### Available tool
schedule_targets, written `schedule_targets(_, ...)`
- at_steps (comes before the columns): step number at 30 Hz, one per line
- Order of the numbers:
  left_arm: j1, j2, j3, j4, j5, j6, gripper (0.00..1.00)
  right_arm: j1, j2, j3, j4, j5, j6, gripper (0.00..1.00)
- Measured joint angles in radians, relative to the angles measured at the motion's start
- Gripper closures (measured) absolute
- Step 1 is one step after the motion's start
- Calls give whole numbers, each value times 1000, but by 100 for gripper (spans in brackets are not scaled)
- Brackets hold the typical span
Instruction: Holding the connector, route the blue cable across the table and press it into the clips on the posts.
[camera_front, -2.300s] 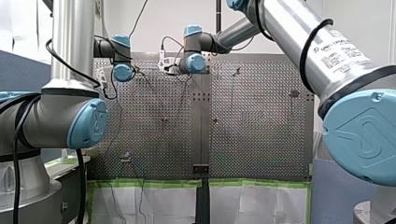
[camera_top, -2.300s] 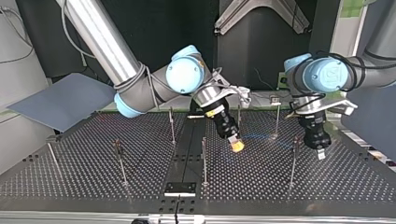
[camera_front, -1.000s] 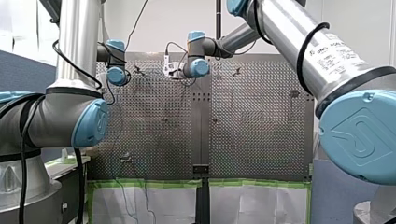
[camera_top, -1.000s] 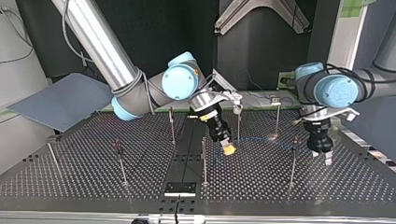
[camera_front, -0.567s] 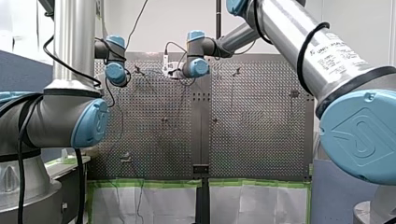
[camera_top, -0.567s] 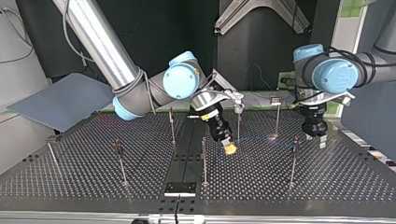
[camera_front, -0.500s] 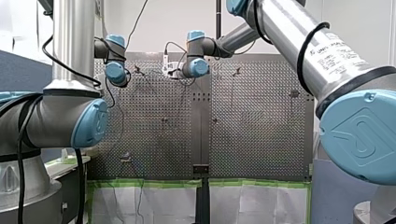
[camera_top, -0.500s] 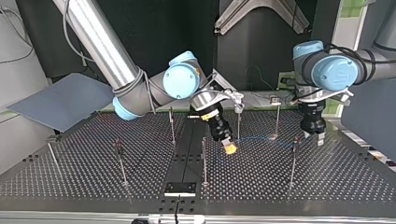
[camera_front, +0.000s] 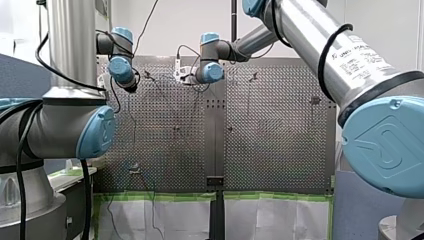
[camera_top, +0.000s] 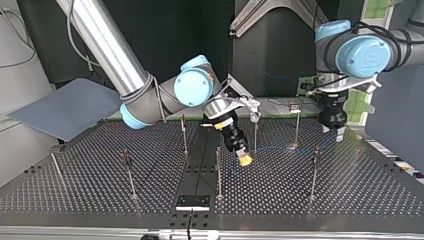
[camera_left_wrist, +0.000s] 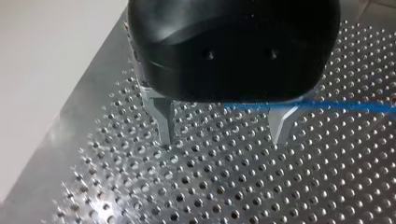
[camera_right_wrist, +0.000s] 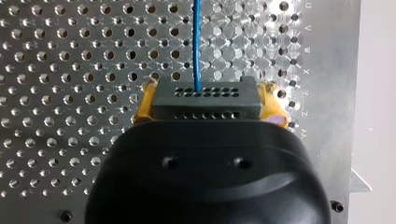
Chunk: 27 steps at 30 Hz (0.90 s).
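1. The connector (camera_right_wrist: 205, 99) is clamped between the yellow pads of my right gripper (camera_top: 244, 159), which is tilted low over the perforated table (camera_top: 90, 195) near its middle.
2. The blue cable (camera_right_wrist: 197, 42) leaves the connector straight ahead along the plate. In the top view it trails faintly toward that view's right, near the foot of a post (camera_top: 297, 125). I can't see it in any clip.
3. My left gripper (camera_left_wrist: 222, 135) is spread wide and holds nothing; the cable crosses the table behind its fingers.
4. Over the last two seconds my left arm has lifted and drawn back toward the arms' side of the table. My right has hardly moved for a second.
5. I read that as the left clearing out, so the clipping is all still ahead.
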Motion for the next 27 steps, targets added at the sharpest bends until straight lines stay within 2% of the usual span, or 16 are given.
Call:
schedule_targets(4,-3,31,0,-32,14,8,2,0,0,0,1,0,2,100)
schedule_targets(16,-36,133,-1,-128,108,0,2,-3,1,0,0,0,5,100)
schedule_targets(22,-65,185,-1,-131,134,1,2,-3,0,0,0,1,6,100)
schedule_targets(27,-82,211,4,-90,163,-10,2,-4,1,0,-1,1,6,100)
